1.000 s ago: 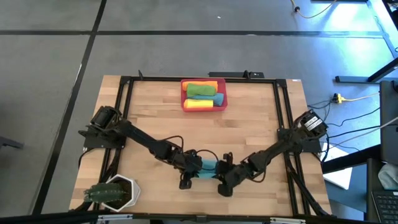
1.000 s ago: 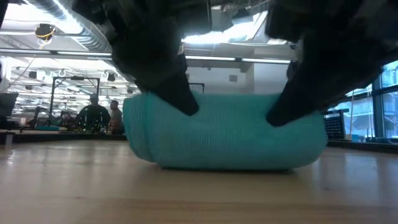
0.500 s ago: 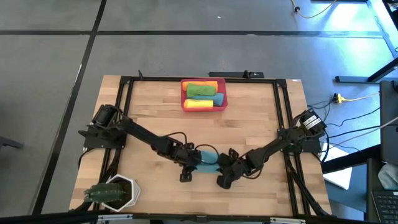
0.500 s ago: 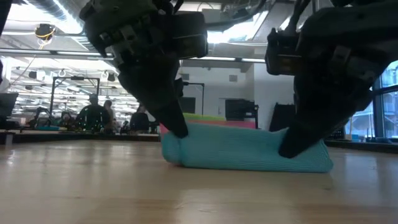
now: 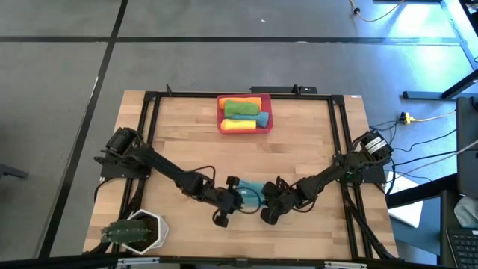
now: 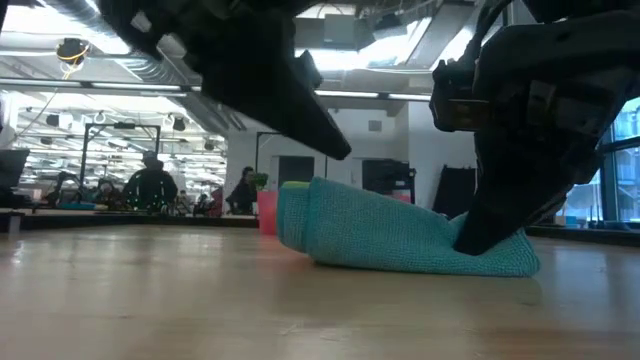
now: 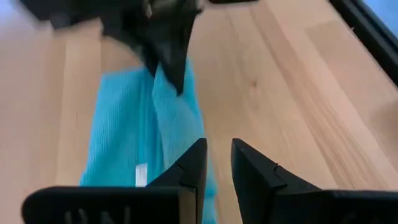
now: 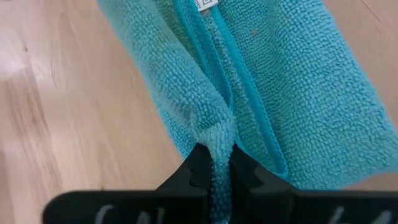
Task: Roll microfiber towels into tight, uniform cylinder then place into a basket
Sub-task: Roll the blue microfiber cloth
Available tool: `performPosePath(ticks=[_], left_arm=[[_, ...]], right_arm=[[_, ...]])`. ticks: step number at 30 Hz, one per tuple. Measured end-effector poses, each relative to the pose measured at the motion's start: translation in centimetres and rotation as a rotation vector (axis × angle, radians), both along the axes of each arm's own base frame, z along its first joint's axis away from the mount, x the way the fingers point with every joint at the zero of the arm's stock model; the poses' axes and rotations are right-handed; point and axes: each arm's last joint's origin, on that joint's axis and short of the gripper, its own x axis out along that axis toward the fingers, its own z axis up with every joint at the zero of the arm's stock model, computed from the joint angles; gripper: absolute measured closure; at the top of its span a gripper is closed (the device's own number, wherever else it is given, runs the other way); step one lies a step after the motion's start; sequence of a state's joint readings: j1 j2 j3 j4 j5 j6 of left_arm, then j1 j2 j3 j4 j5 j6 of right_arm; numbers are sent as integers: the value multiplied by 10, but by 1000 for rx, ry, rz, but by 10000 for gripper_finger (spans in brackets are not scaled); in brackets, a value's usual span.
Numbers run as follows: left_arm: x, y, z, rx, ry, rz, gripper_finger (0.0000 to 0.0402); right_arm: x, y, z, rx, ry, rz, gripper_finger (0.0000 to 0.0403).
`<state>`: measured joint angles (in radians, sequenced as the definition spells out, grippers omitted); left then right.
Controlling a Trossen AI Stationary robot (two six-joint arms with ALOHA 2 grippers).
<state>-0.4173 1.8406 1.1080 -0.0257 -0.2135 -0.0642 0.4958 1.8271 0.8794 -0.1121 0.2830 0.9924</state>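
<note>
On the table (image 5: 314, 142), the left gripper (image 5: 233, 196) is hanging just above the teal towel's (image 5: 250, 193) left end, fingers (image 7: 193, 168) slightly parted and gripping nothing. The right gripper (image 5: 270, 200) is pinching a fold at the towel's right end. The basket (image 5: 245, 131) of rolled towels is sitting at the far edge.

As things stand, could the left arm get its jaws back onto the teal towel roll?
Probably yes. The left gripper hangs open just off the teal towel roll, with only bare table between them. The right gripper pinches the roll's other end.
</note>
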Motion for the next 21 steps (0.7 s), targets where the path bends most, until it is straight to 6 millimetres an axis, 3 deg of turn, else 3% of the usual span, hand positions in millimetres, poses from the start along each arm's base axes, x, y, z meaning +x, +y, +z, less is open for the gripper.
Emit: performPosePath(ticks=[5, 15, 21], left_arm=[[0, -15, -10, 95, -40, -69, 318], [5, -12, -39, 232, 2, -20, 206], [8, -8, -55, 344, 20, 4, 193]], right_arm=[[1, -2, 0, 17, 8, 3, 387], [3, -5, -1, 39, 14, 5, 387], [3, -5, -1, 39, 13, 6, 386]])
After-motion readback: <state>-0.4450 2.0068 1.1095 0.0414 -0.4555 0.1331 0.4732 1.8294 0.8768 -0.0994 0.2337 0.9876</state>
